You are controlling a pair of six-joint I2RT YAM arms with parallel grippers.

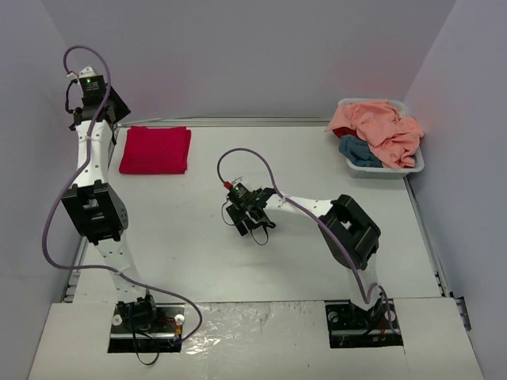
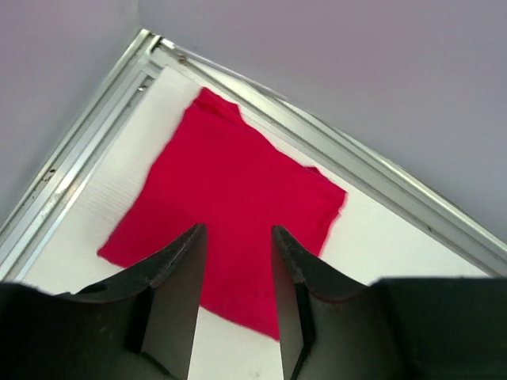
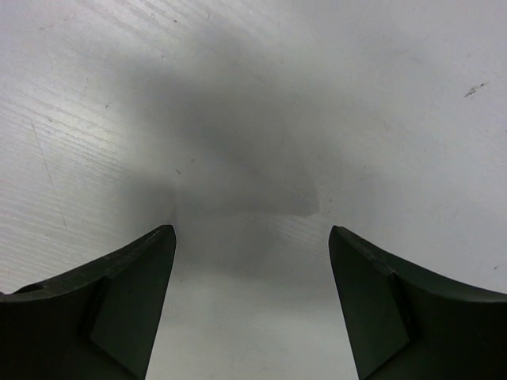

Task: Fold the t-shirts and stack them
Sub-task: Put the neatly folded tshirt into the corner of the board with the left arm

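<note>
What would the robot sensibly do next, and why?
Probably the right arm should reach for the peach shirt in the basket. The red shirt already lies folded, and that arm's jaws stand open over the table, holding nothing.

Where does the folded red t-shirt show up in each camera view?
Top external: red t-shirt upper left, on the table near its far edge.
Left wrist: red t-shirt in the centre, lying flat by the corner.
Right wrist: not in it, bare table only.
Landmark, top and left wrist: metal rail just behind it.
</note>
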